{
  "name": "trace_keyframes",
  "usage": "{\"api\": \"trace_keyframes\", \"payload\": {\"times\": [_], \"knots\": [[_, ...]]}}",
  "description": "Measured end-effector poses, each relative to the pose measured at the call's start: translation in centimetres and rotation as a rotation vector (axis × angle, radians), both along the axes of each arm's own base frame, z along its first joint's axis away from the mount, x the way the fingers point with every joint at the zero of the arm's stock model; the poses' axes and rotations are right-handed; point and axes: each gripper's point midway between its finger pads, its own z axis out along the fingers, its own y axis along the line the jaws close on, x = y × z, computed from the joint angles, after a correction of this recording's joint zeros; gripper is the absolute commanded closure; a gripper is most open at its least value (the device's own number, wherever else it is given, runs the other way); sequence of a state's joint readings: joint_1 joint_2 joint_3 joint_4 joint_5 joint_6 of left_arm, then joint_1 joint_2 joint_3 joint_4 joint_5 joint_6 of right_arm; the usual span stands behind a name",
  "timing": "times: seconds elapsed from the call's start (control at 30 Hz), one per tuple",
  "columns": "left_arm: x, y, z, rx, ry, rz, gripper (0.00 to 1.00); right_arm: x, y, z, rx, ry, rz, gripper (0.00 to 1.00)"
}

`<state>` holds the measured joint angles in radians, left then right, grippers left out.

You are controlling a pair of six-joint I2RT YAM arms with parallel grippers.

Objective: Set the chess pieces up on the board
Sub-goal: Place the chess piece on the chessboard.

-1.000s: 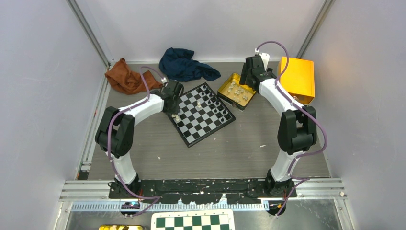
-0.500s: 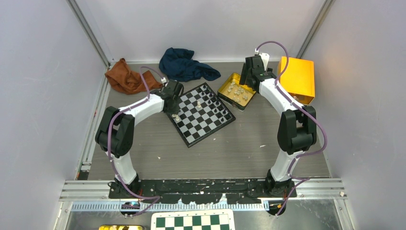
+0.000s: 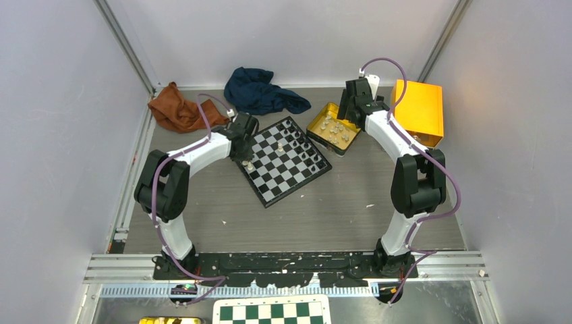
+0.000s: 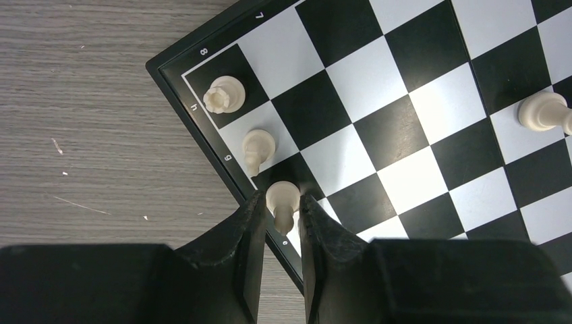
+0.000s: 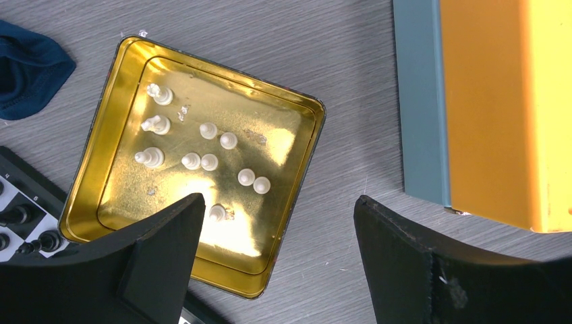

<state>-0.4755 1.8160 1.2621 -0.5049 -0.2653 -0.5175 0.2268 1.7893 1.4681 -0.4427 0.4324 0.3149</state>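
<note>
The board (image 3: 283, 160) lies at an angle in the middle of the table. My left gripper (image 3: 247, 160) is at its left edge, opening around a white chess piece (image 4: 282, 198) that stands on an edge square of the board (image 4: 405, 135). Two more white pieces (image 4: 224, 94) (image 4: 258, 145) stand in the same edge row. Black pieces (image 3: 307, 147) line the far right side. My right gripper (image 5: 278, 209) is open above a gold tin (image 5: 297, 182) that holds several white pieces (image 5: 209, 162).
An orange box (image 3: 419, 111) stands right of the tin (image 3: 314, 127). A dark blue cloth (image 3: 260, 91) and a brown cloth (image 3: 179, 111) lie at the back. A green-and-white checkered sheet (image 3: 272, 312) lies below the arm bases.
</note>
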Motion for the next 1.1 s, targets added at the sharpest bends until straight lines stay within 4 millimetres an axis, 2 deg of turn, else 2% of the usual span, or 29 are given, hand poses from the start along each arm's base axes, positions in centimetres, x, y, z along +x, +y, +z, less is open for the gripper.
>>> {"api": "trace_keyframes", "payload": {"times": [0.13, 0.27, 0.5, 0.7, 0.87, 1.0, 1.1], "knots": [[0.0, 0.1, 0.0, 0.004, -0.001, 0.002, 0.73, 0.0, 0.0, 0.0, -0.001, 0.000, 0.001, 0.13], [0.1, 0.2, 0.0, 0.008, -0.004, 0.005, 0.68, 0.0, -0.1, 0.0, -0.008, 0.003, 0.005, 0.13], [0.2, 0.4, 0.2, 0.015, -0.013, 0.014, 0.68, -0.1, -0.2, 0.0, -0.023, 0.007, 0.014, 0.14], [0.3, 0.4, 1.4, 0.006, -0.041, 0.018, 0.68, -0.2, 0.2, 0.2, -0.053, 0.013, 0.032, 0.14], [0.5, 0.5, 3.0, -0.006, -0.080, 0.023, 0.68, -0.1, 1.9, 1.3, -0.082, -0.002, 0.081, 0.14], [0.6, 0.6, 4.4, -0.015, -0.113, 0.029, 0.67, -0.2, 4.0, 2.2, -0.100, -0.010, 0.138, 0.14], [0.5, 0.7, 5.7, -0.029, -0.144, 0.034, 0.51, -0.5, 6.0, 2.8, -0.100, -0.015, 0.187, 0.15]]}}
